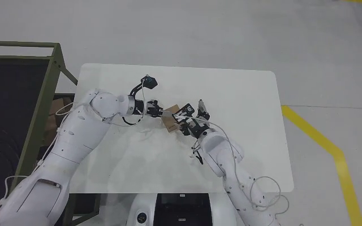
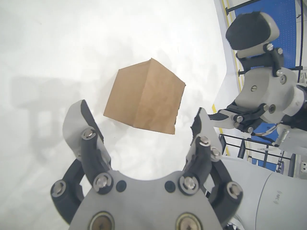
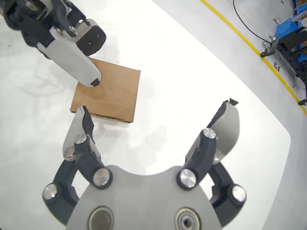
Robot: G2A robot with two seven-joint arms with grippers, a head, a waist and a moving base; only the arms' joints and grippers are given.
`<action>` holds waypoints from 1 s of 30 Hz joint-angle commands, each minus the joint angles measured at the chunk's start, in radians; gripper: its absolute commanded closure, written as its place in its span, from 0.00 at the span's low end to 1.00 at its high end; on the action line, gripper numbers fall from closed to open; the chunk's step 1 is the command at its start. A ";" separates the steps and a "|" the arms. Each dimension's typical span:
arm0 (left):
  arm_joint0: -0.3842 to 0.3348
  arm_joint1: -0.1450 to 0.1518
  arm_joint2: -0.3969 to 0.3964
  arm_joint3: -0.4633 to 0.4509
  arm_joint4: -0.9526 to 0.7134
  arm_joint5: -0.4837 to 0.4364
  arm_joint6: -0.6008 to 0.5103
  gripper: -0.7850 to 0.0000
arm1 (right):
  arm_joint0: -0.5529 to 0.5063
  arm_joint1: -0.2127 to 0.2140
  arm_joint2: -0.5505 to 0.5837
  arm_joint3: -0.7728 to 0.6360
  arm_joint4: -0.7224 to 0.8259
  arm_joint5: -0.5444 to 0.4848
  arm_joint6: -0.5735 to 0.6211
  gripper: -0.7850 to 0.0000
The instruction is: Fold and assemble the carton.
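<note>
Two grippers flank the brown carton (image 1: pixel 171 121), which sits near the middle of the white table (image 1: pixel 243 90) — the left gripper (image 2: pixel 141 110) on one side, the right gripper (image 3: pixel 156 106) on the opposite side. Both sets of jaws are spread wide and hold nothing.

In the left wrist view the carton lies straight ahead of the jaws with one upright corner edge turned toward them, so closing would straddle a corner rather than a flat face. In the right wrist view one left finger has its tip in front of, not on, the carton's top panel beside a faint seam. One right finger sits just at the near corner of the raw corrugated edge, and the other is well off to the side. The left arm is the nearer one, but not touching, so I cannot tell whether this is a pressing-down or squaring step.

The carton's far side and underside are hidden, so I cannot tell whether every flap is tucked — the ragged edge seen from the left wrist may be an unclosed flap.
</note>
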 commanded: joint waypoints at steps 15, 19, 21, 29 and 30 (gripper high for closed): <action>0.116 0.035 -0.122 -0.113 0.031 -0.054 0.108 0.00 | -0.020 0.006 -0.008 0.091 -0.012 0.038 -0.193 0.00; 0.093 0.029 -0.104 -0.114 0.042 -0.033 0.109 0.00 | -0.111 0.019 0.008 0.136 -0.038 0.109 -0.490 0.00; 0.080 0.026 -0.095 -0.113 0.041 -0.027 0.111 0.00 | -0.149 0.022 0.004 0.160 -0.044 0.153 -0.589 0.00; 0.019 0.012 -0.045 -0.094 0.065 0.020 0.091 0.00 | -0.161 0.028 0.007 0.190 -0.032 0.127 -0.628 0.00; 0.010 0.009 -0.037 -0.091 0.067 0.029 0.088 0.00 | -0.161 0.028 0.007 0.190 -0.032 0.127 -0.628 0.00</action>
